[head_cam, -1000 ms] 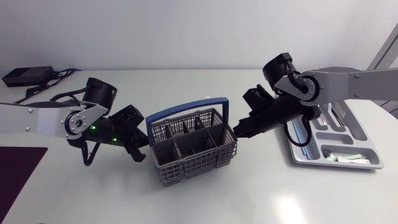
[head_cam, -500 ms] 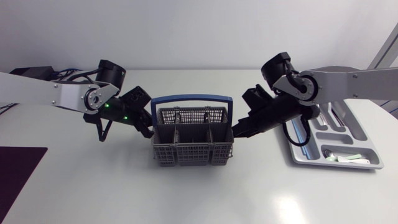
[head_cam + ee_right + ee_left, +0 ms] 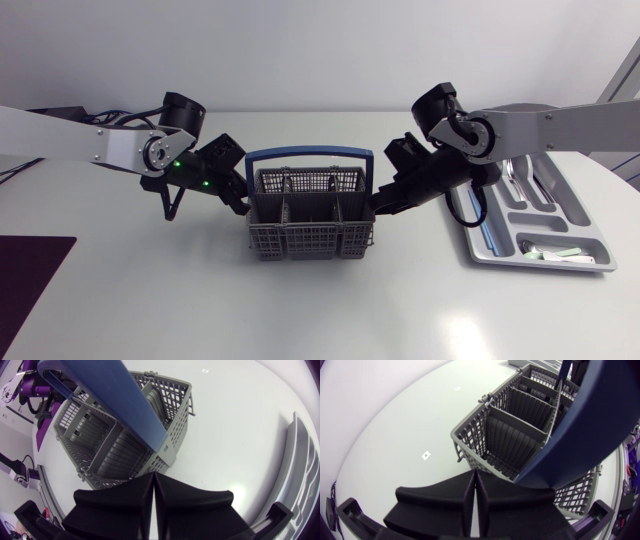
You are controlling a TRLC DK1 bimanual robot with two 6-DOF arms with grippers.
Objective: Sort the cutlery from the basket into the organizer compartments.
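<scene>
The grey mesh basket (image 3: 310,228) with a blue handle (image 3: 310,155) stands mid-table, square to the front edge; no cutlery shows in its compartments. My left gripper (image 3: 238,204) is shut, its tip against the basket's left end. My right gripper (image 3: 379,208) is shut too, its tip at the basket's right end. In the left wrist view the closed fingers (image 3: 485,497) point at the basket (image 3: 515,430) under the handle (image 3: 600,425). The right wrist view shows the gripper (image 3: 154,491) just short of the basket's corner (image 3: 170,455). The grey organizer (image 3: 590,265) lies at the far right.
The organizer holds silver cutlery (image 3: 520,180) in its far compartments and white pieces (image 3: 560,255) in the near one. A dark mat (image 3: 30,275) covers the table's front left corner. Open tabletop lies in front of the basket.
The basket has swung from a skewed angle to square with the table. My left arm moved toward the back with the basket's left end; my right gripper stayed at the right end.
</scene>
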